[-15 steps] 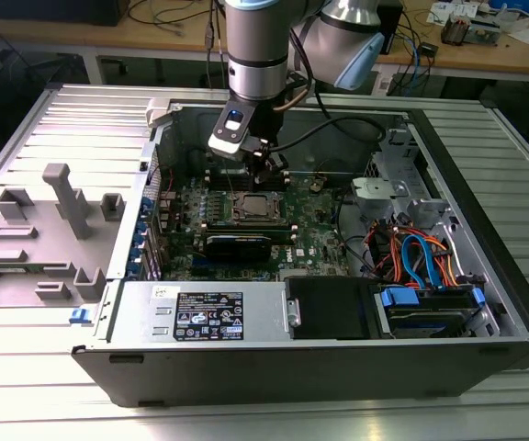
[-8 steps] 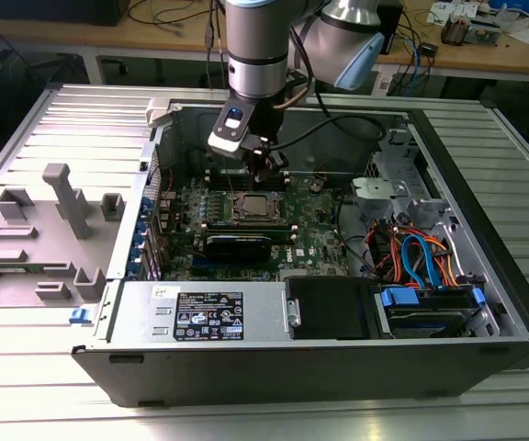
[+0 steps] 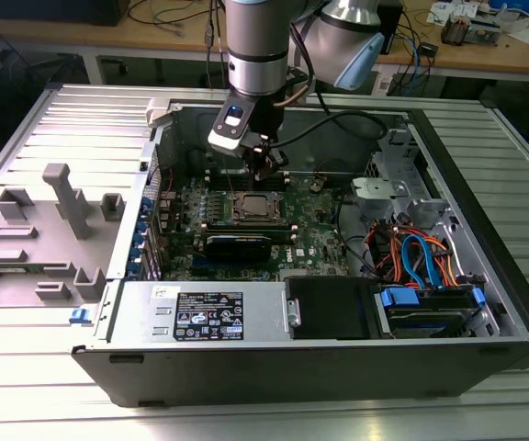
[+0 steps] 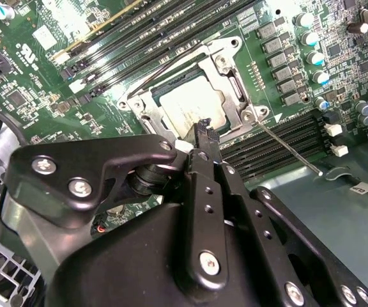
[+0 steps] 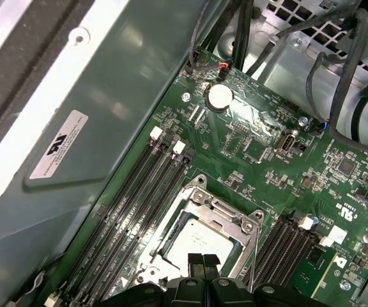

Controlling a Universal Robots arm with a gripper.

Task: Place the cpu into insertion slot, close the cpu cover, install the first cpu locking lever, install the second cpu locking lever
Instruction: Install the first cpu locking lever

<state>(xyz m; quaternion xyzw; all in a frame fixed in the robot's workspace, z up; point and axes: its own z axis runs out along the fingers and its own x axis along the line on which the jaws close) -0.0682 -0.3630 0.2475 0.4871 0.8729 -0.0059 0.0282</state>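
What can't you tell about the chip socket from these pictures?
- Second wrist view: the gripper hides one edge of the chip and its cover.
- First wrist view: the gripper and picture edge cut off part of the socket.
- Exterior view: too small to tell whether the cover is latched.

1. Green circuit board [image 3: 315, 234], speckled with small silver and black parts, surrounds the silver-rimmed insertion slot [image 3: 253, 209].
2. In the first wrist view, the cpu [image 5: 193, 242] shows a pale silver-grey top, framed by the shiny silver cpu cover [image 5: 229, 217].
3. The gripper [image 5: 203, 259] is matt black.
4. Orange and blue cables [image 3: 421, 253] colour the exterior view's lower right.
5. A black-and-white label [image 3: 208, 317] marks the silver box [image 3: 264, 317].
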